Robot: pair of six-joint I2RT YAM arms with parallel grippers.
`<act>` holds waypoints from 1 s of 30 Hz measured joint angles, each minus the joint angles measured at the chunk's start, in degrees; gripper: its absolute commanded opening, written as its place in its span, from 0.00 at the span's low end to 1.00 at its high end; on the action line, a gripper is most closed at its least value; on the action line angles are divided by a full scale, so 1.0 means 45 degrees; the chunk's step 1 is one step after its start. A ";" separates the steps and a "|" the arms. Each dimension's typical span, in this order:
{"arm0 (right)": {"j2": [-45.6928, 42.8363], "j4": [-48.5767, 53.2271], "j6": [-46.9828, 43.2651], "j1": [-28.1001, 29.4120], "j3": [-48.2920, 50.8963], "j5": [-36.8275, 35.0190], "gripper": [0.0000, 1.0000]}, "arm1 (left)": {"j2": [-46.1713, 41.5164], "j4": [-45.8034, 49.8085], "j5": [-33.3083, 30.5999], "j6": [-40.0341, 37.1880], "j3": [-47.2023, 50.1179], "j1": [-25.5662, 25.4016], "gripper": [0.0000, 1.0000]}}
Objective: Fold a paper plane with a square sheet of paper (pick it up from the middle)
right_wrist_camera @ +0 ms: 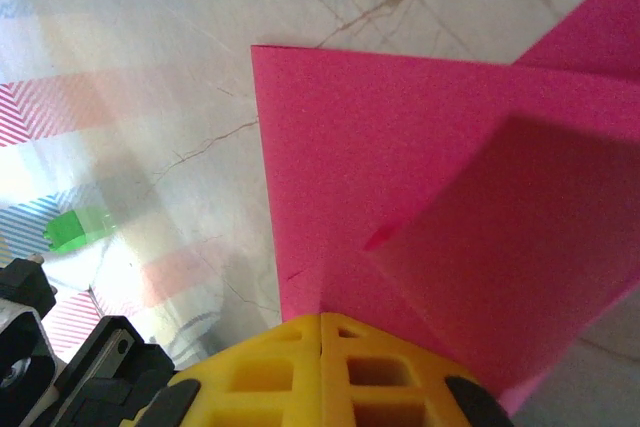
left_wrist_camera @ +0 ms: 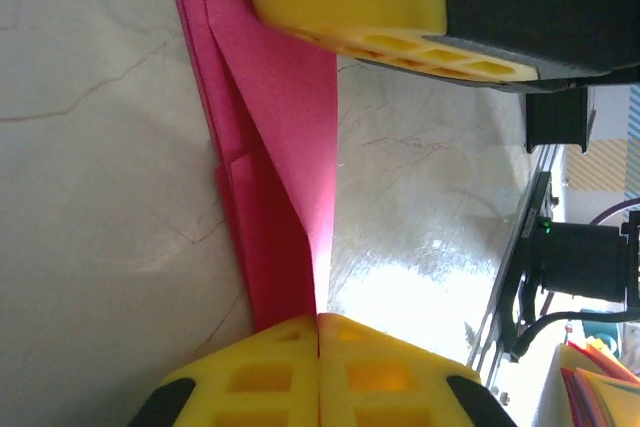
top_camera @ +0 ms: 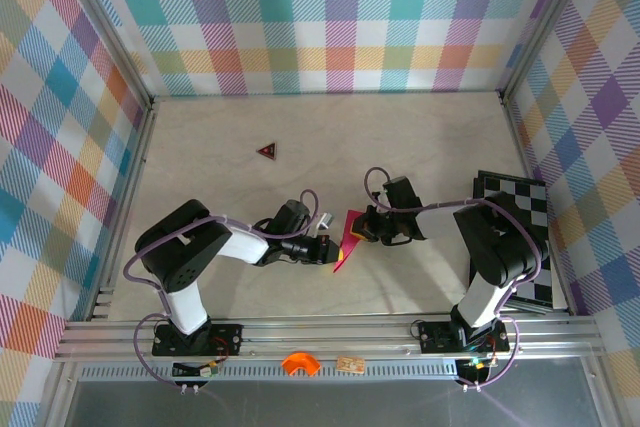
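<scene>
From above, a folded magenta-pink paper sheet (top_camera: 343, 250) lies mid-worktop (top_camera: 200, 127) between the left tool (top_camera: 328, 247) and the right tool (top_camera: 362, 231), both reaching it. At the left wrist, the tool's yellow fingers (left_wrist_camera: 270, 377) are pressed together on the sheet's raised crease. At the right wrist, the closed yellow fingers (right_wrist_camera: 380, 367) pinch its near edge.

A small dark red triangle (top_camera: 267, 151) lies on the pale table (top_camera: 420, 137). Far to its right a black-and-white checkerboard (top_camera: 522, 197) rests at the table's edge. Nearer than the triangle, an orange curved piece (top_camera: 299, 363) sits past the front rail. Plaid walls (top_camera: 330, 17) stand behind it.
</scene>
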State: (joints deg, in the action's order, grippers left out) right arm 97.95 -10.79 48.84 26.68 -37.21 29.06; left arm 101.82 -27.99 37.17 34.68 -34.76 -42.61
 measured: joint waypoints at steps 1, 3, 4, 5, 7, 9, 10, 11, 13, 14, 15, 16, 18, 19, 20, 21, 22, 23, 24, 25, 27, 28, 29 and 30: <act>0.0000 0.0024 -0.0010 0.0005 -0.0010 -0.0010 0.04 | 0.0000 0.0044 0.0019 -0.0034 0.0005 0.0000 0.00; 0.0010 0.0058 -0.0010 0.0005 -0.0029 -0.0005 0.04 | -0.0024 0.0112 0.0019 -0.0112 0.0000 0.0000 0.01; 0.0010 0.0097 -0.0010 0.0010 -0.0049 -0.0005 0.04 | -0.0024 0.0146 0.0029 -0.0155 0.0000 0.0000 0.05; 0.0015 0.0136 -0.0010 0.0010 -0.0073 -0.0005 0.04 | -0.0024 0.0165 0.0063 -0.0204 -0.0010 0.0000 0.09; 0.0029 0.0209 -0.0019 0.0019 -0.0107 -0.0005 0.04 | -0.0039 0.0287 0.0228 -0.0345 -0.0083 0.0010 0.14; 0.0034 0.0287 -0.0029 0.0019 -0.0146 -0.0010 0.04 | -0.0121 0.0520 0.0374 -0.0495 -0.0131 0.0015 0.16; 0.0034 0.0321 -0.0044 0.0019 -0.0165 -0.0010 0.04 | -0.0185 0.0690 0.0408 -0.0583 -0.0155 0.0015 0.15; 0.0034 0.0330 -0.0058 0.0019 -0.0170 -0.0015 0.04 | -0.0257 0.0918 0.0408 -0.0695 -0.0165 0.0015 0.11; 0.0034 0.0340 -0.0058 0.0019 -0.0175 -0.0019 0.04 | -0.0384 0.1515 0.0398 -0.1001 -0.0185 0.0015 0.04; 0.0034 0.0350 -0.0058 0.0019 -0.0175 -0.0019 0.04 | -0.0423 0.1739 0.0369 -0.1122 -0.0180 0.0015 0.03; 0.0034 0.0364 -0.0058 0.0034 -0.0175 -0.0019 0.04 | -0.0447 0.1870 0.0355 -0.1239 -0.0194 0.0015 0.02; 0.0034 0.0364 -0.0058 0.0049 -0.0175 -0.0019 0.04 | -0.0466 0.2001 0.0355 -0.1336 -0.0219 0.0015 0.03; 0.0034 0.0369 -0.0058 0.0083 -0.0175 -0.0015 0.04 | -0.0520 0.2356 0.0364 -0.1559 -0.0325 0.0015 0.08; 0.0034 0.0374 -0.0058 0.0092 -0.0175 -0.0015 0.04 | -0.0534 0.2511 0.0369 -0.1656 -0.0364 0.0015 0.09; 0.0034 0.0379 -0.0058 0.0092 -0.0175 -0.0010 0.04 | -0.0573 0.2705 0.0389 -0.1787 -0.0423 0.0015 0.12; 0.0034 0.0374 -0.0058 0.0092 -0.0175 -0.0005 0.04 | -0.0641 0.2914 0.0413 -0.1928 -0.0447 0.0015 0.15; 0.0034 0.0374 -0.0058 0.0092 -0.0175 -0.0010 0.04 | -0.0729 0.3109 0.0432 -0.2021 -0.0457 0.0010 0.17; 0.0034 0.0374 -0.0058 0.0092 -0.0175 -0.0005 0.04 | -0.0865 0.3376 0.0442 -0.2137 -0.0481 0.0010 0.21; 0.0034 0.0374 -0.0058 0.0092 -0.0180 -0.0010 0.04 | -0.0996 0.3628 0.0437 -0.2239 -0.0481 0.0010 0.23; 0.0034 0.0379 -0.0058 0.0092 -0.0180 -0.0010 0.04 | -0.1146 0.3915 0.0403 -0.2327 -0.0486 0.0010 0.24; 0.0039 0.0398 -0.0058 0.0092 -0.0189 -0.0010 0.03 | -0.1443 0.4478 0.0243 -0.2385 -0.0452 0.0010 0.25; 0.0044 0.0408 -0.0058 0.0092 -0.0189 -0.0010 0.03 | -0.1632 0.4716 0.0107 -0.2390 -0.0389 0.0010 0.27; 0.0049 0.0413 -0.0058 0.0092 -0.0199 -0.0005 0.03 | -0.1865 0.4983 -0.0068 -0.2385 -0.0306 0.0010 0.28; 0.0049 0.0418 -0.0058 0.0092 -0.0199 -0.0010 0.03 | -0.2142 0.5246 -0.0228 -0.2380 -0.0223 0.0010 0.28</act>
State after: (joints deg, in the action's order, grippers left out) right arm 98.17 -8.91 48.58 27.09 -38.11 29.02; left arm 92.18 -4.38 36.14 23.97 -35.77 -42.57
